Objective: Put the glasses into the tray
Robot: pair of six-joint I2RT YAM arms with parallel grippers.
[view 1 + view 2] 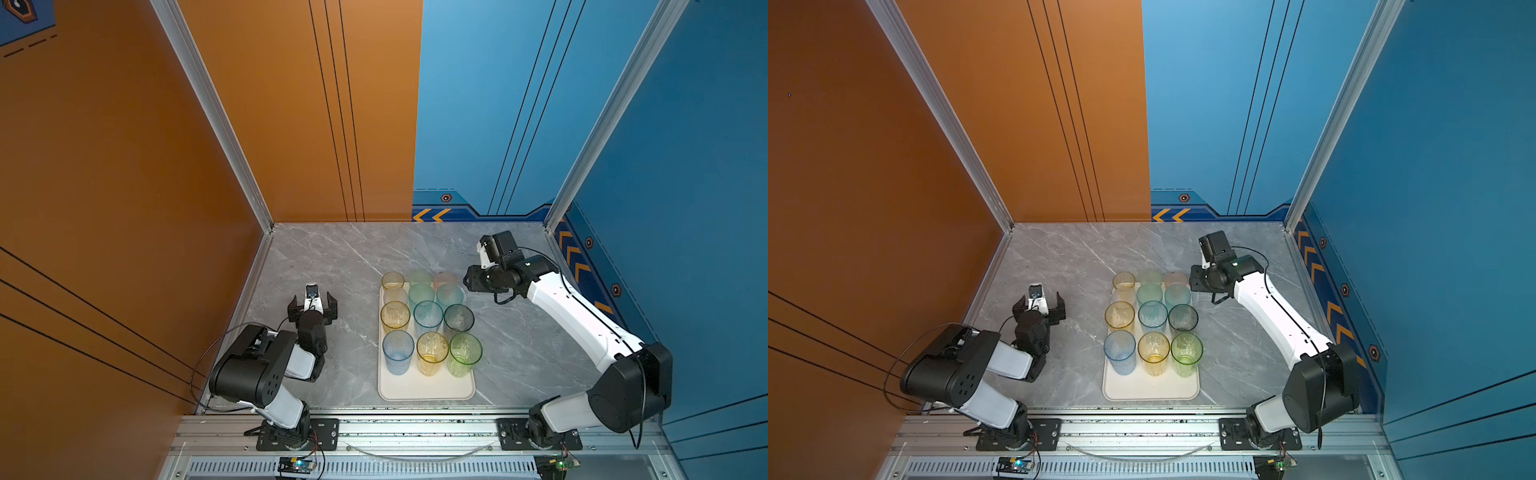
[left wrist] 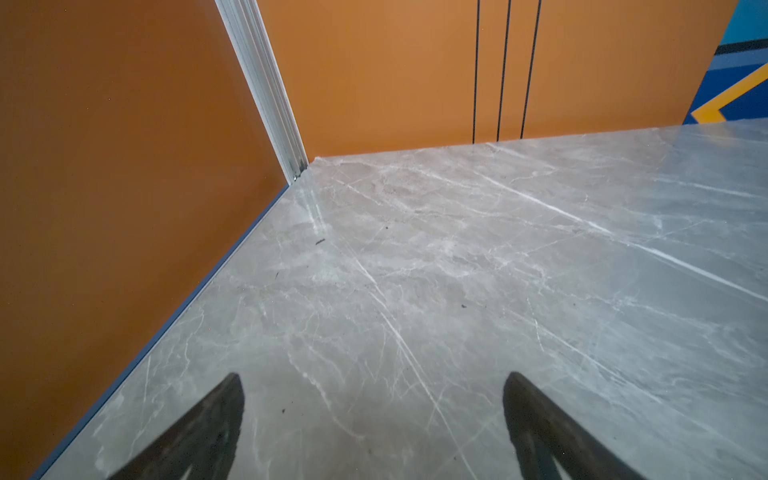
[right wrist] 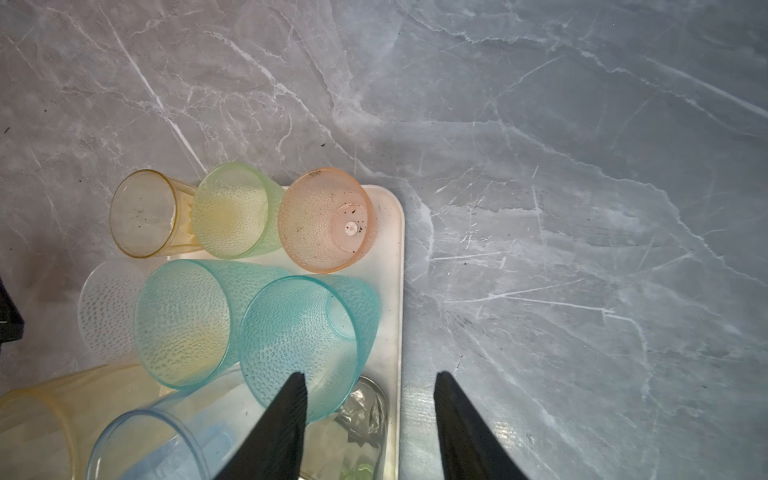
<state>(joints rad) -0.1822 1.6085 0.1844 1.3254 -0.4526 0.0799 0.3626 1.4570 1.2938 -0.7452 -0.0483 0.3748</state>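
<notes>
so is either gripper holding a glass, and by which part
Nothing is held: the left gripper is open over the table, the right gripper open with nothing between its jaws.

The right wrist view's edge cuts off the blue glass (image 3: 166, 449), the yellow glass (image 3: 37, 415) and the tray (image 3: 392, 270).

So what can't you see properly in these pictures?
- Tray: its far edge, in both top views, is hidden behind the back glasses. The far yellow glass does stand on it.
- Blue glass: in the right wrist view, it is cut off by the picture's edge.
- Left wrist view: it shows table and walls, with no glasses or tray in frame.
</notes>
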